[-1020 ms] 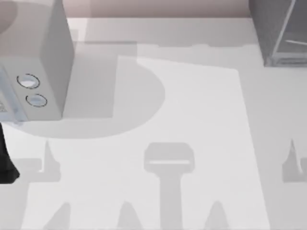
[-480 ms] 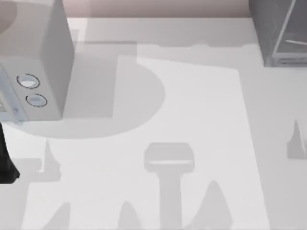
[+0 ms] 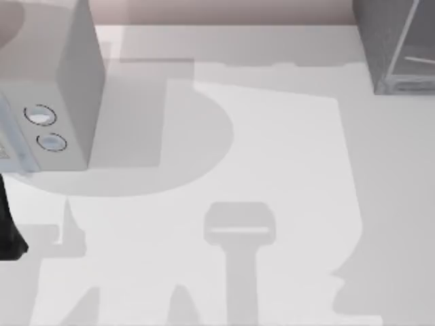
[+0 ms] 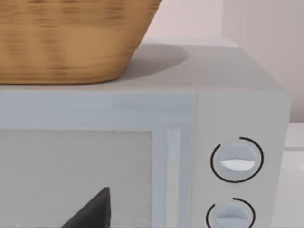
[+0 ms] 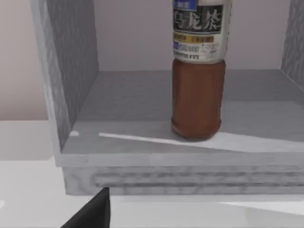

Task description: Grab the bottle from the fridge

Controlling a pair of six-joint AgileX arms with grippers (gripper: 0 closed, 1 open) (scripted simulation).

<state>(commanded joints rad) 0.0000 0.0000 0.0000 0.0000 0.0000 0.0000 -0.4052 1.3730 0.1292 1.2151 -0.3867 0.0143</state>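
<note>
Facing open fridge (image 5: pixel 142 156) at desk's (image 3: pixel 272 170) far right corner — bottle (image 5: pixel 197 71) upright on fridge floor, toward front, reachable. Right pincer (image 5: pixel 90 211) short of opening; finger spread: cannot tell. Left pincer (image 4: pixel 90 211) parked before microwave (image 4: pixel 142 142), state unclear.

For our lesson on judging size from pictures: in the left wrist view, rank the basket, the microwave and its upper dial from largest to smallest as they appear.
1. Microwave, spanning nearly the whole view.
2. Basket, resting on the microwave; cut off by the view's edge, so its full size is unsure.
3. Upper dial, clearly smallest.
</note>
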